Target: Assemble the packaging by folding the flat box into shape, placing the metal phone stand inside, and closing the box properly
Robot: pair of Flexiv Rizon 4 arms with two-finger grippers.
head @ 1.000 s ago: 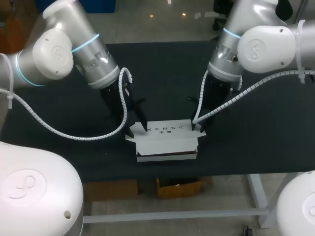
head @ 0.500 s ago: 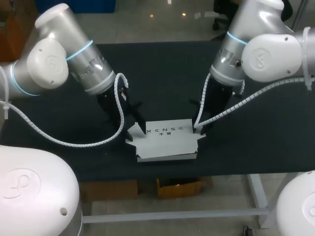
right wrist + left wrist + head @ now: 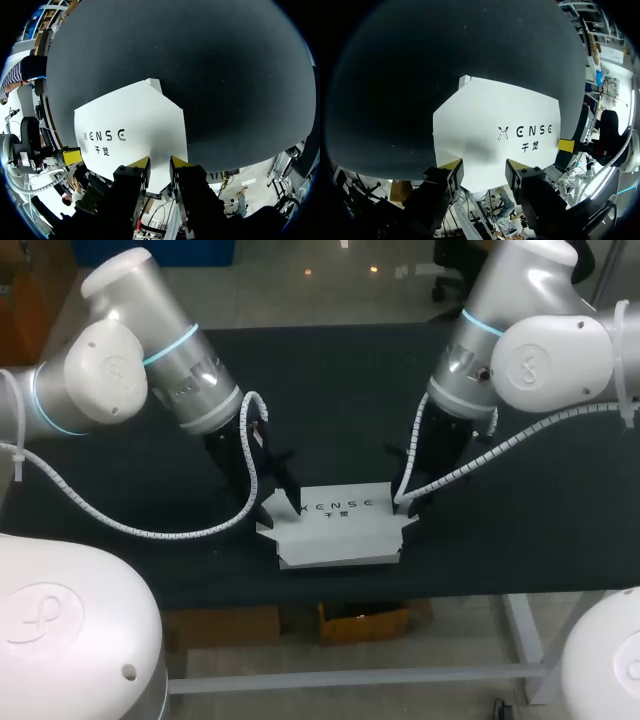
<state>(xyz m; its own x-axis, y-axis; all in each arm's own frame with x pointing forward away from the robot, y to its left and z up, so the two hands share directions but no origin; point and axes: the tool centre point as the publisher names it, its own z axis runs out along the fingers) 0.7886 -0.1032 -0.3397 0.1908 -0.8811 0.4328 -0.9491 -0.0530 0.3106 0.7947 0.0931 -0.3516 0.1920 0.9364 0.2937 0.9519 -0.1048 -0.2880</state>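
White box [image 3: 340,528] was recorded on the black tabletop [image 3: 330,380]; right gripper [image 3: 158,163] fingers were slightly parted at one end flap; left gripper [image 3: 484,171] fingers were parted astride the other.

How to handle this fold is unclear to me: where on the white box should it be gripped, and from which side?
Probably by a short end of the white box, at its tapered side flap, coming from above and outside that end. The printed panel is broad and flat, facing up; the flaps jut out as thin free edges.
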